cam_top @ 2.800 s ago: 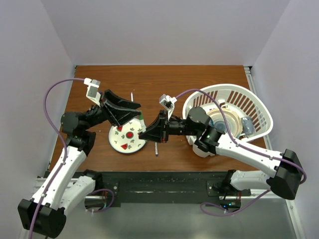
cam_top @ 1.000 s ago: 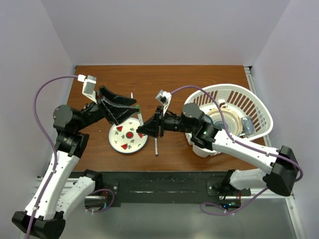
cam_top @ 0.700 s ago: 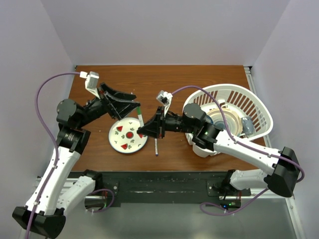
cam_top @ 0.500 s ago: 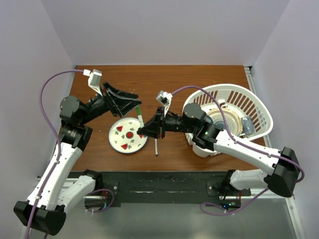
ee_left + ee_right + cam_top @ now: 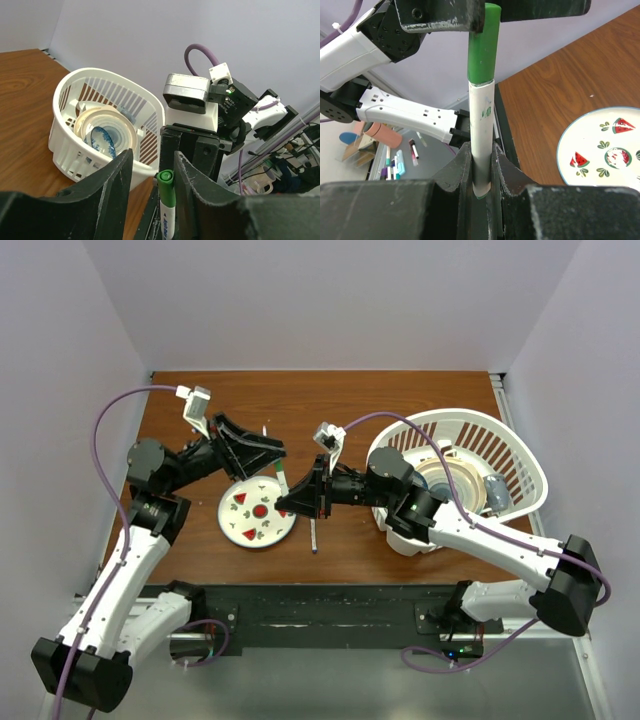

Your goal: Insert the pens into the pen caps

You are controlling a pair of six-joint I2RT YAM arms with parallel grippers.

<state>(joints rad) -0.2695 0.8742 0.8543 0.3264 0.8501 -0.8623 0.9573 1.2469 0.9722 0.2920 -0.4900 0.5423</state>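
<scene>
Brown wooden table [image 5: 400,400] between pale walls, white basket [image 5: 520,455] off to the right with some dishes in it, round plate [image 5: 228,525] with watermelon marks left of centre. Both arms meeting above the plate's far right edge. Right gripper [image 5: 481,150] clamped hard on the lower barrel of a white pen [image 5: 481,115], green end aimed at the other arm. Left gripper [image 5: 150,160] only partly open, fingers [image 5: 112,190] straddling the green cap [image 5: 166,182] on the pen's far end, gap showing on one side, so nothing gripped yet by the look of it. Two more pens lying flat on the wood, one [image 5: 313,537] near the right wrist, one [image 5: 265,433] past the left gripper; no telling from here whether capped.

Guessing the step: seating that green cap fully. Tips for doing it well:
- Close the left fingers square on the cap, mid-height, not on its rim.
- Line up cap and barrel on one axis before pushing.
- Push straight along the barrel, no sideways lean, or risk a skewed cap.
- Leave the right grip firm, so no sliding of the barrel.
- Let go of the cap first, slowly.
</scene>
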